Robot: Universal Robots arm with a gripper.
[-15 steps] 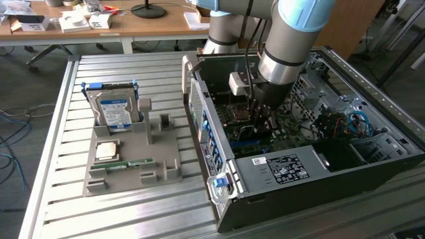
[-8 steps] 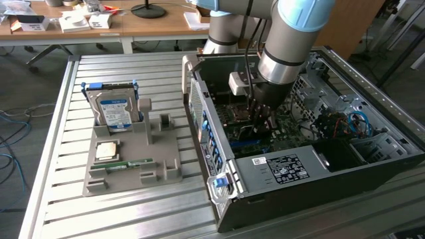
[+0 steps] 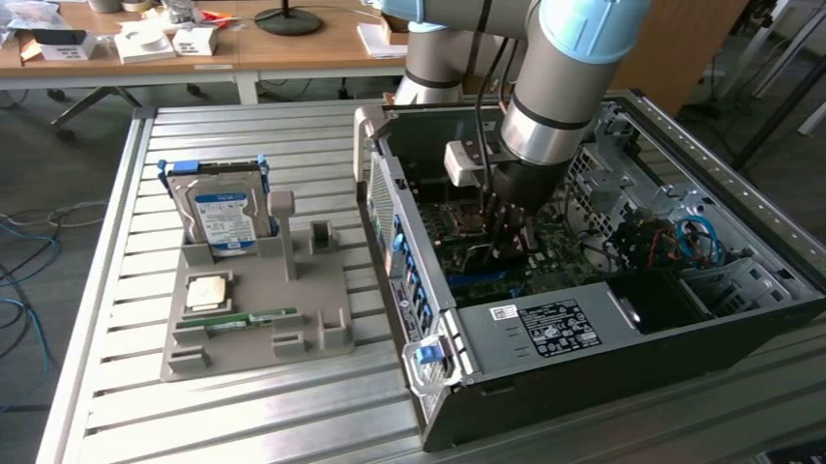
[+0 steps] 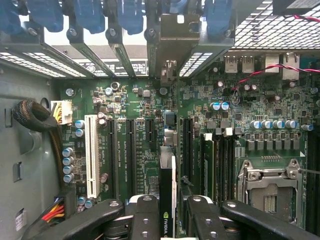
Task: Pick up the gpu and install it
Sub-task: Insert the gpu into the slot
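Note:
The gpu [image 4: 168, 175] stands edge-on between my fingers, a thin dark card with a small green logo, and its metal bracket [image 4: 176, 35] reaches the case's rear slot openings. My gripper [image 4: 168, 217] is shut on it. The card hangs just above the green motherboard [image 4: 140, 145], in line with a dark slot between the other black slots. In the exterior view my gripper [image 3: 509, 237] is sunk inside the open computer case [image 3: 543, 324], pointing straight down at the board.
On the table at the exterior view's left, a grey holder [image 3: 265, 290] carries a silver hard drive [image 3: 222, 215], a green memory stick [image 3: 251, 318] and a small square chip [image 3: 207, 293]. Inside the case are a white slot [image 4: 91, 155], a CPU socket [image 4: 270, 187] and cables [image 3: 671, 242].

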